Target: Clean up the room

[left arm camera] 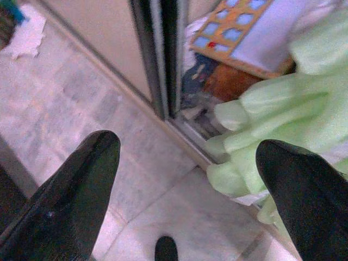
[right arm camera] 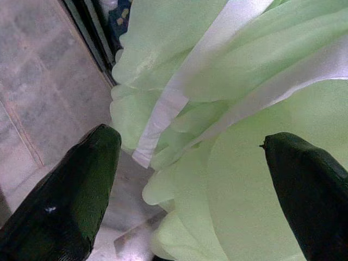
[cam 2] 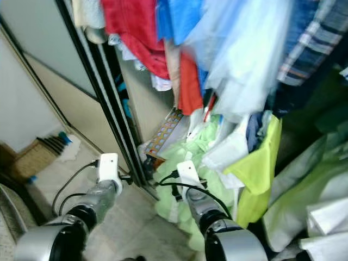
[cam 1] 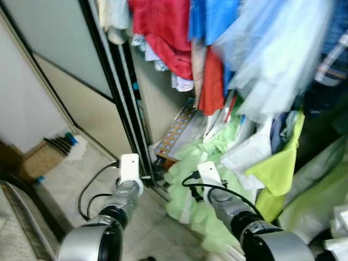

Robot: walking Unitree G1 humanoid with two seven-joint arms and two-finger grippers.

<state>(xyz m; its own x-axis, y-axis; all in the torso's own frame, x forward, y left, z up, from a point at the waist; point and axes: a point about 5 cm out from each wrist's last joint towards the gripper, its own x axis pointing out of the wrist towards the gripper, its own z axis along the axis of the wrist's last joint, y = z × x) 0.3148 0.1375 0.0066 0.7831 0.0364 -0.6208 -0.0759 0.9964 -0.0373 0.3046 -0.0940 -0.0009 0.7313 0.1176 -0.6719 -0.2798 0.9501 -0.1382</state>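
A pale green garment (cam 1: 190, 179) with white bands spills out of an open wardrobe onto the tiled floor (cam 1: 70, 179). My right gripper (right arm camera: 190, 163) hangs open just above this garment (right arm camera: 244, 109), nothing between its fingers. My left gripper (left arm camera: 187, 163) is open too, over the tiles beside the black sliding-door track (left arm camera: 163, 54), with the green garment (left arm camera: 272, 125) at one side. Both silver forearms reach forward low in the eye views, left (cam 1: 122, 198) and right (cam 1: 225, 204).
Hanging clothes fill the wardrobe: red (cam 1: 168, 32), blue (cam 1: 212, 19), pale blue sheer (cam 1: 272, 54). A lime-yellow shirt (cam 1: 280, 163) and a patterned board (cam 1: 176, 130) lie in the pile. The sliding door (cam 1: 65, 49) stands left. A woven basket (cam 1: 41, 157) sits by the wall.
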